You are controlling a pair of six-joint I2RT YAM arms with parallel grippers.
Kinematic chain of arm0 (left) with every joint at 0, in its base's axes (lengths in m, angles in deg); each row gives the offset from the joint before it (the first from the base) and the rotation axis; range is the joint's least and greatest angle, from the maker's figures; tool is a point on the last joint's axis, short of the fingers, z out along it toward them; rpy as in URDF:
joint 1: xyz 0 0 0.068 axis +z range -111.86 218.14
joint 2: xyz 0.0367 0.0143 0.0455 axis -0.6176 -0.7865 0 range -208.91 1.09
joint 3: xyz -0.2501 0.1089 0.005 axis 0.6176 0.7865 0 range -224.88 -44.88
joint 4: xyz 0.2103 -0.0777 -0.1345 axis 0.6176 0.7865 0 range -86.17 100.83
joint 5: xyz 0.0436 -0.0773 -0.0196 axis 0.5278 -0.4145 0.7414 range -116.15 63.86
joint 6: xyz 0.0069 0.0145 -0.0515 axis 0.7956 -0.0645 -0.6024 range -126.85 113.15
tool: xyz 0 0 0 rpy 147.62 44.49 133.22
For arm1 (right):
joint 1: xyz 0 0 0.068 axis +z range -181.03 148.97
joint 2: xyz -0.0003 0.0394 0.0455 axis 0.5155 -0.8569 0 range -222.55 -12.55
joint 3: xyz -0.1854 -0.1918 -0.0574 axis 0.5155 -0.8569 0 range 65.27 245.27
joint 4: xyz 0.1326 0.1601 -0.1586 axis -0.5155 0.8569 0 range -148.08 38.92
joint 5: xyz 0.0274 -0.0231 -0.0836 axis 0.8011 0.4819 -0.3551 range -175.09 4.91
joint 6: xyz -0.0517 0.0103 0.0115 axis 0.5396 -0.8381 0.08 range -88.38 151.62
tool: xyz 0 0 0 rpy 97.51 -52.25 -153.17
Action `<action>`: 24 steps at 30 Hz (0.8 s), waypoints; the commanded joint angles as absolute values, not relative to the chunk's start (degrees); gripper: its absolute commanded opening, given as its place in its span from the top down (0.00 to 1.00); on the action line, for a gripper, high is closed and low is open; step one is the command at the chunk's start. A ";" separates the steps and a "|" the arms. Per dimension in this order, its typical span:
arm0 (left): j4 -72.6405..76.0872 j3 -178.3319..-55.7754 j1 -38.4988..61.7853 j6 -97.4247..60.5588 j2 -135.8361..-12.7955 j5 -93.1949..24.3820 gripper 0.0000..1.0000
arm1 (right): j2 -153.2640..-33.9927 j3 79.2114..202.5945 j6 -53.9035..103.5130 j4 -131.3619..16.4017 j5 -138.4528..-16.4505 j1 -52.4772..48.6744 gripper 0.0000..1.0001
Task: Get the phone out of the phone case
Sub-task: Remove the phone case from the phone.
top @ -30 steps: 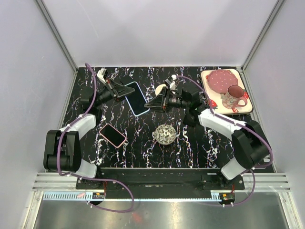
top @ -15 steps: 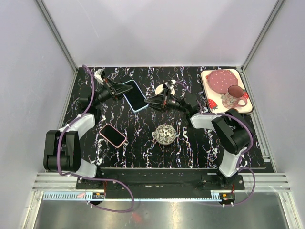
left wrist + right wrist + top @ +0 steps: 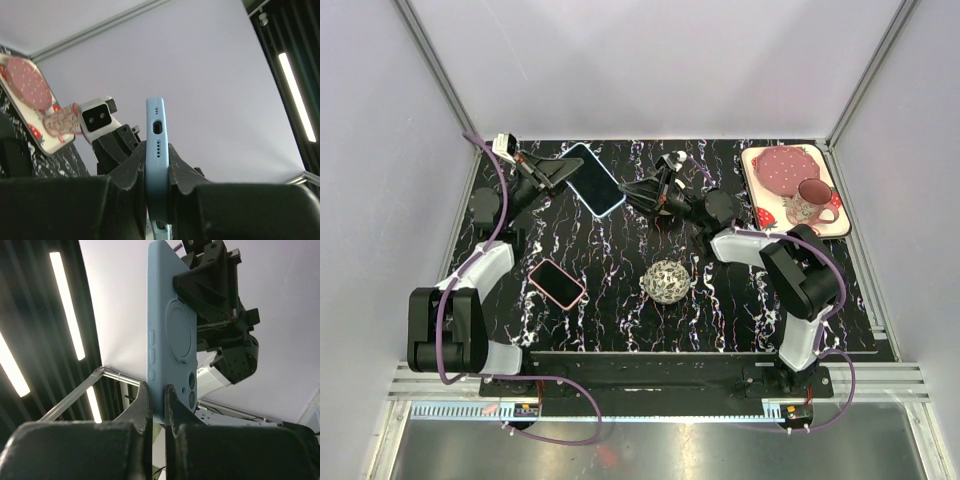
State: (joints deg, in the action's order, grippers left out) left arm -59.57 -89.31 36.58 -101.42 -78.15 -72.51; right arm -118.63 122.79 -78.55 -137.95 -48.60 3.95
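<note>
Blue silicone wraps the phone (image 3: 595,180), which sits inside its case (image 3: 167,335) and hangs clear of the black marbled table (image 3: 620,320), over the far-left part, gripped at both ends.

The left pincer (image 3: 563,171) is closed narrow on the port end. Its wrist view shows the charging socket and speaker holes on the edge standing up between the two fingers (image 3: 182,172).

The right pincer (image 3: 628,190) is clamped narrow on the opposite end. Its pads (image 3: 175,405) press front and back just beside the camera lenses, and the round ring on the back of the case is turned toward that wrist camera.

Seen from above, the dark screen faces upward at a tilt, and the two arms meet across it from either side.

On the table below, a pink phone (image 3: 556,283) lies flat near the left arm, well apart from the raised one. A silvery ball (image 3: 667,281) rests near the middle. At the far right, a tray (image 3: 748,158) carries a red dotted plate (image 3: 785,168) and a patterned mug (image 3: 807,205).
</note>
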 commanded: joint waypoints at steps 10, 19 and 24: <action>-81.34 -95.24 35.07 -109.95 -71.25 -67.10 1.00 | -125.92 135.67 -97.23 -147.81 -58.37 8.43 1.00; -81.16 -97.35 34.98 -113.11 -69.05 -64.82 1.00 | -126.98 137.51 -97.14 -147.81 -59.43 8.96 1.00; -81.43 -97.79 34.98 -114.96 -67.91 -63.59 1.00 | -127.95 137.25 -97.05 -147.81 -59.78 9.31 1.00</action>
State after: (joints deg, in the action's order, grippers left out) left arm -63.98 -93.64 36.19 -109.15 -72.12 -64.45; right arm -125.30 136.73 -83.32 -139.68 -58.09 7.89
